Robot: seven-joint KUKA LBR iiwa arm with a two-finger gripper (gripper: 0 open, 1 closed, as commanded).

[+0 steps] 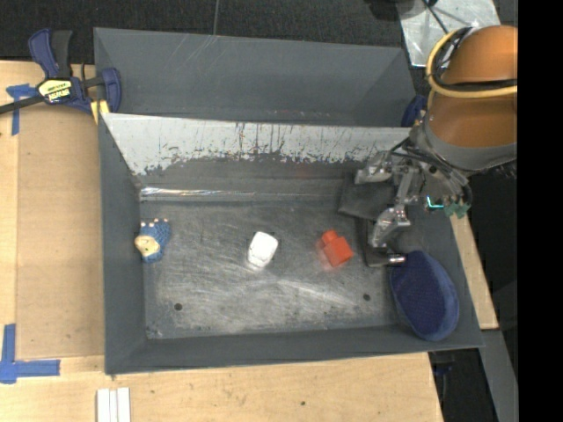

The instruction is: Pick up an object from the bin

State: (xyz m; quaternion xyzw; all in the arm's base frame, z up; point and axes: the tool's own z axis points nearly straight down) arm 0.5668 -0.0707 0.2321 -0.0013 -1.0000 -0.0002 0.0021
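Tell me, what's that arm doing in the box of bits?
A robot arm reaches into the grey metal bin from the right to pick something out. Its gripper sits low at the bin's right end, just right of a small orange block and beside a dark blue oval thing in the near right corner. A white object lies mid-floor and a blue-and-yellow piece at the left, both well away from it.

Bin [123,262]: grey sheet metal, matt; floor scuffed w/ fine scratches, back wall's coating worn in streaks. White lump [262,250] looks like smooth, glossy plastic; orange-red block [335,250] matt, prob. plastic. Blue oval pad [427,299] matt, soft-looking, maybe cloth.
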